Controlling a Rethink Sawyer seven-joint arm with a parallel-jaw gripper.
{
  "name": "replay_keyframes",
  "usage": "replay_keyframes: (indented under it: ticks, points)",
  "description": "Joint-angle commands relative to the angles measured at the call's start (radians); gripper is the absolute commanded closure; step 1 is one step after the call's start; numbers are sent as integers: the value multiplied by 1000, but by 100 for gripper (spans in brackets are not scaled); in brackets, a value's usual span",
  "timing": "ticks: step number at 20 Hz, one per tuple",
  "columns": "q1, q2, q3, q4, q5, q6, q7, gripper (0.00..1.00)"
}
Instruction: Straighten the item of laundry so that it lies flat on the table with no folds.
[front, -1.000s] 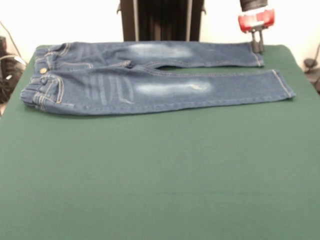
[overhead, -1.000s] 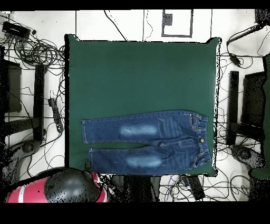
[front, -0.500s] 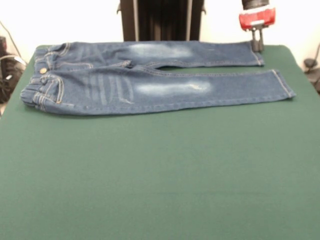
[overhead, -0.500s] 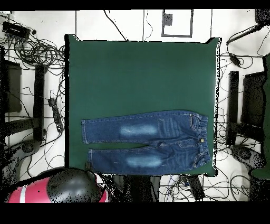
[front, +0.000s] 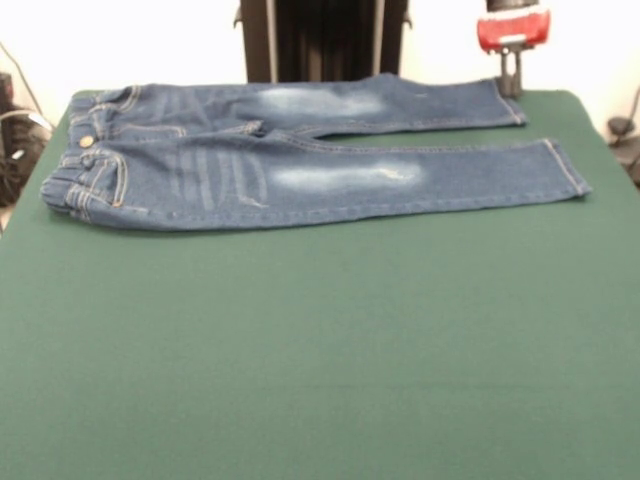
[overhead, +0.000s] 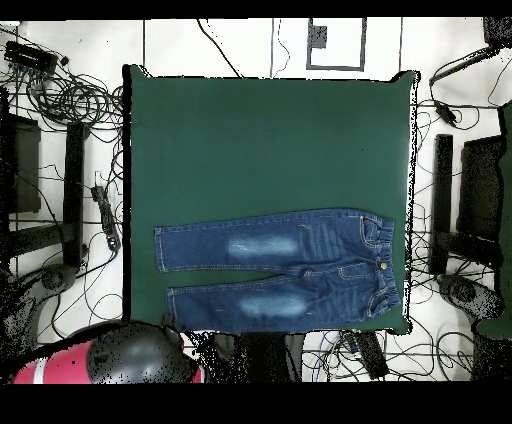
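Table (front: 320, 350) – jeans (front: 300, 160) flat; gripper (front: 510, 85) in both views.

jeans (front: 300, 160) spread along table's (front: 320, 350) far side, pincer (front: 510, 85) over far leg's hem

Soft, even light falls on the worktop (front: 320, 360), whose green felt shows no glare. Behind it the pale wall is washed out almost to white. The jeans (front: 300, 165) cast only a thin, faint shadow along their near edge. Stitching and the faded thigh patches read slightly soft in the front view. From overhead the worktop (overhead: 270, 140) is evenly lit, a little darker near its edges.
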Motion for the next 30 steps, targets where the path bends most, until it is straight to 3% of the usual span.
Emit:
replay_keyframes:
  ticks: [1,24,30]
  points:
    - [7,40,101,148,127,374,171,100]
    - [55,-105,91,119,159,533,252,100]
    - [16,-129,48,91,120,585,186,100]
